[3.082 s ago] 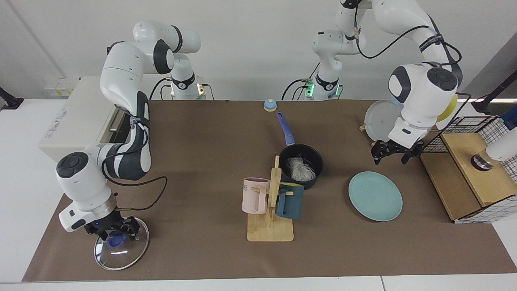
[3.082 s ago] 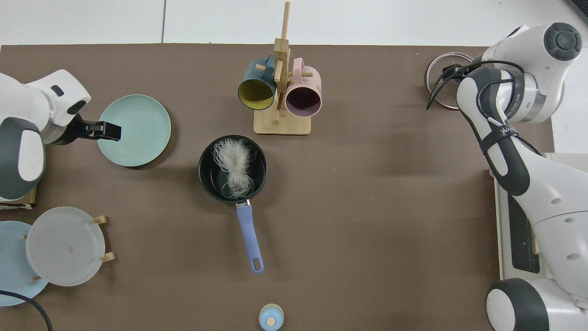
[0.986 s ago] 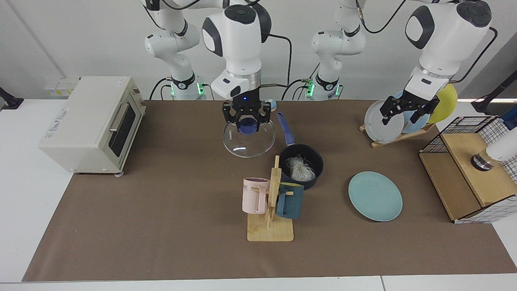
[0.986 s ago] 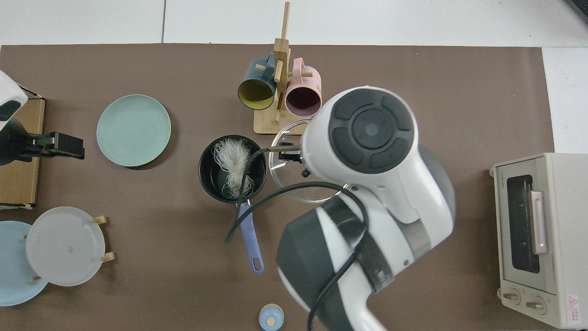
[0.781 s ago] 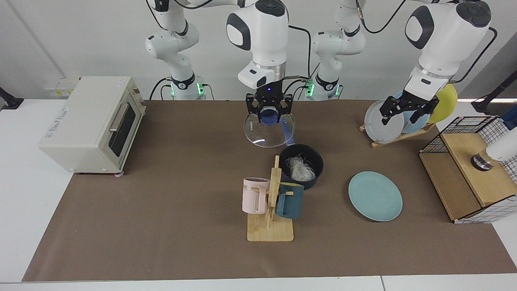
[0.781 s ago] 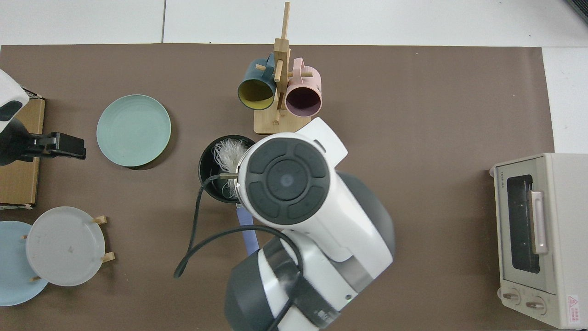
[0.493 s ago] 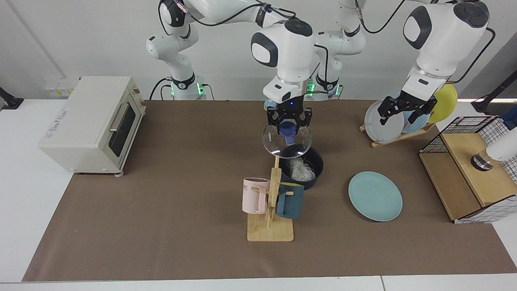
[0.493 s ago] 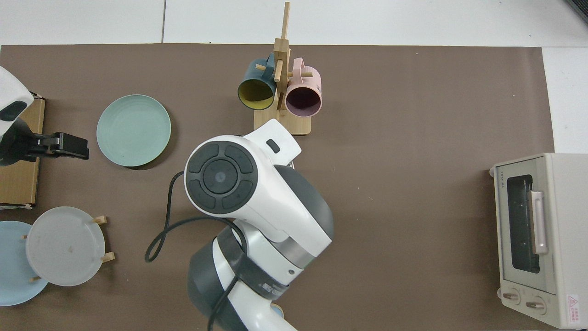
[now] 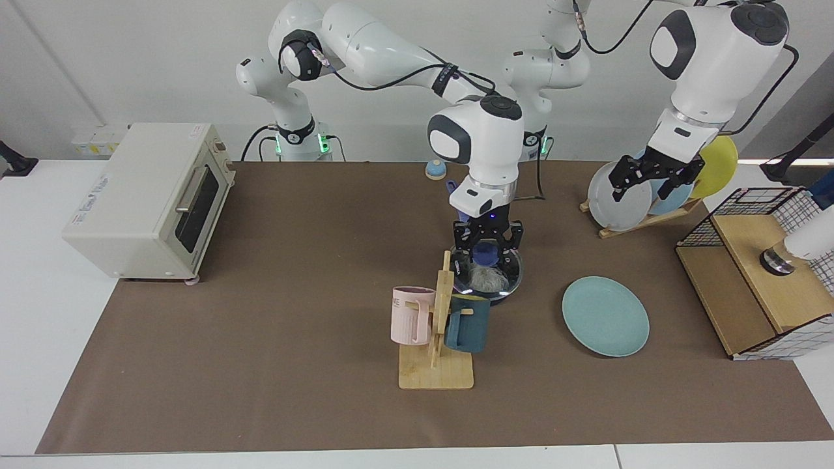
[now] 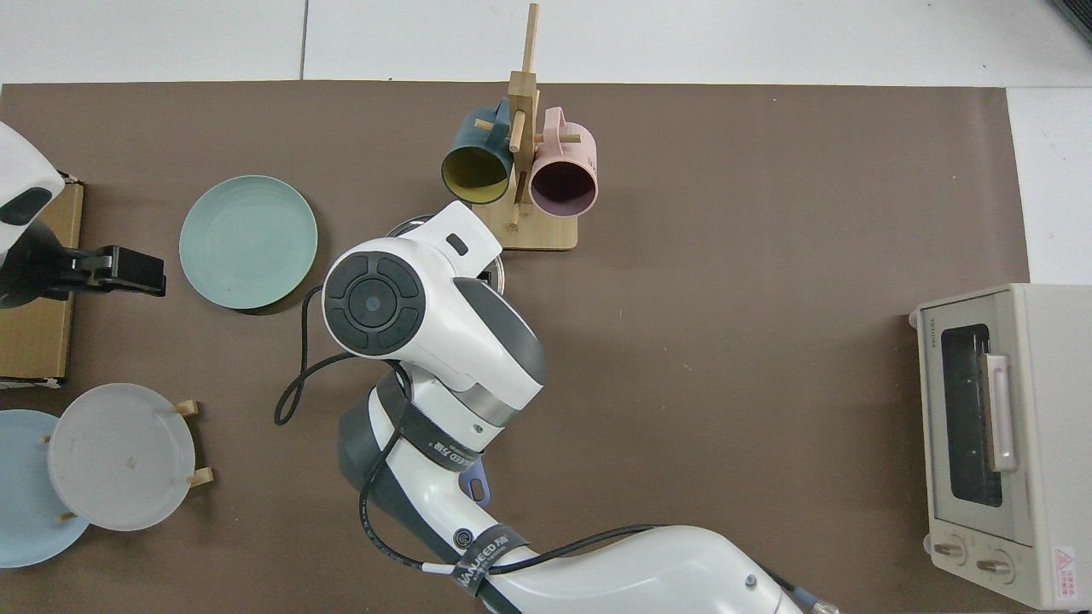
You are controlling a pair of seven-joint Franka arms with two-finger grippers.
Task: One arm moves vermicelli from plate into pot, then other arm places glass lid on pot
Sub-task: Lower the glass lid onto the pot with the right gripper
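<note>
Here, a wooden mug rack (image 9: 435, 339) with pink and teal mugs partly screens the dark navy saucepan (image 9: 495, 294) near the brown mat's middle. The right gripper (image 9: 487, 251) clasps the blue knob of the round glass lid (image 9: 511, 277) held just above it. The left gripper (image 9: 653, 174) waits, fingers spread, by upright plates at the far edge.

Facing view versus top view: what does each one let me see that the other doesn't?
Only the facing view shows the right hand gripping the knob of the glass lid, which is held just above the pot, with the vermicelli visible through it. Only the top view looks into the mugs; there the right arm's own body covers the pot. Both show the bare teal plate, the toaster oven, and the left hand waiting open by the plate rack.
</note>
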